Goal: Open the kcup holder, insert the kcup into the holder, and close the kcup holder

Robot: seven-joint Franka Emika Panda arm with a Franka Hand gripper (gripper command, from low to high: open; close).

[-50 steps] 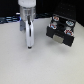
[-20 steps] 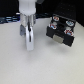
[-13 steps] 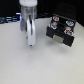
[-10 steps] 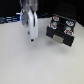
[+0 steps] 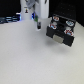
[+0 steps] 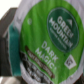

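Note:
The kcup (image 6: 47, 40) fills the wrist view, its green foil top reading "Green Mountain Dark Magic". In the exterior view it shows only as a small green and white speck (image 5: 35, 18) at the tip of my gripper (image 5: 36, 22), which is shut on it and held above the table at the back, toward the exterior view's left. The kcup holder (image 5: 61, 31) is a black box to the exterior view's right of the gripper, apart from it. Its tray with round pod slots is exposed on top, and the front panel faces the camera.
The white table (image 5: 30, 60) spreads across the front of the exterior view. Dark objects (image 5: 10, 19) line the back edge at the exterior view's left. The arm's white body (image 5: 29, 6) rises behind the gripper.
The gripper has risen from low over the table and moved back, carrying the kcup. The kcup holder has not moved.

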